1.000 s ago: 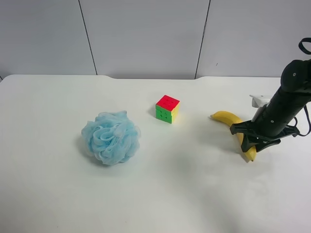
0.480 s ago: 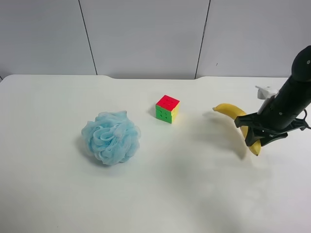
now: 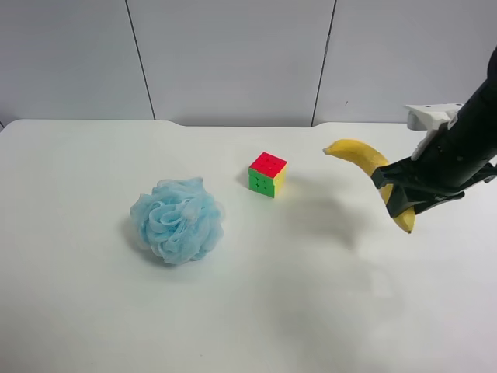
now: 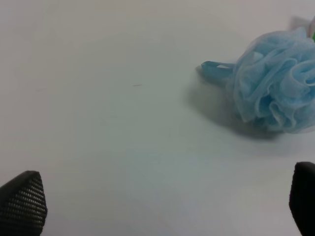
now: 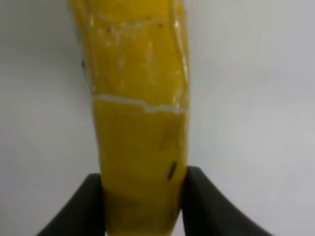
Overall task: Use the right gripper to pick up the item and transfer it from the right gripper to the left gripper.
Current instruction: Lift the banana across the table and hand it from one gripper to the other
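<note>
The yellow banana hangs in the air above the white table, held by my right gripper, the black claw on the arm with the white bracket at the exterior high view's right. In the right wrist view the two black fingers press on both sides of the banana, which shows pale scuffs. My left gripper is open and empty over bare table, its fingertips wide apart. The left arm is out of the exterior high view.
A fluffy light-blue bath pouf lies left of the table's middle and also shows in the left wrist view. A small red-green-yellow puzzle cube stands near the middle. Grey wall panels stand behind the table.
My right gripper has lifted the banana off the table and carried it up and slightly toward the back. Pouf and cube have not moved.
</note>
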Controlling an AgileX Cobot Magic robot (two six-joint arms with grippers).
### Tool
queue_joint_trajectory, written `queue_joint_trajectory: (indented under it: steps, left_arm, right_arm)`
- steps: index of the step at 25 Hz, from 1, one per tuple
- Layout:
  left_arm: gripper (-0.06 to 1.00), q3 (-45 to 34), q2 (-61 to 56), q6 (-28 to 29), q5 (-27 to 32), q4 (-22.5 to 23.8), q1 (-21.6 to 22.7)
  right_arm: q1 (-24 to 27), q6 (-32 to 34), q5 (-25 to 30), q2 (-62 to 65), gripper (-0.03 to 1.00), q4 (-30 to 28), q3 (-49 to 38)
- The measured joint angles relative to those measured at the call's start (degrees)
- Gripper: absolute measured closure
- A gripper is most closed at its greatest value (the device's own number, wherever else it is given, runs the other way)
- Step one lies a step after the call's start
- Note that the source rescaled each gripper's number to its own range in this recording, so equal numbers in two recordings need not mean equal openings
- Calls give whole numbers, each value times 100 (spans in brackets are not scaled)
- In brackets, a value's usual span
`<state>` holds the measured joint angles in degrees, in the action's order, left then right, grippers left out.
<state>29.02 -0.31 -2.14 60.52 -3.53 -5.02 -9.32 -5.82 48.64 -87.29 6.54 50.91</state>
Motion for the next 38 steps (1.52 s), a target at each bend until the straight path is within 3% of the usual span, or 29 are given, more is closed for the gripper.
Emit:
queue_joint_trajectory:
  steps: [9, 25, 34, 38]
  left_arm:
    - [-6, 0, -4, 0, 0, 0, 0]
    - [-6, 0, -4, 0, 0, -5, 0]
    - [-6, 0, 85, -37, 0, -89, 0]
    - [-6, 46, 715, -665, 82, -333, 0]
  right_arm:
    - [-1244, -75, 701, 0, 97, -166, 914]
    - [-3138, -435, 1250, 0, 97, -344, 1997]
    - [-3315, -794, 1307, -343, 97, -230, 2008]
    - [-3326, -932, 1397, -433, 97, -66, 2064]
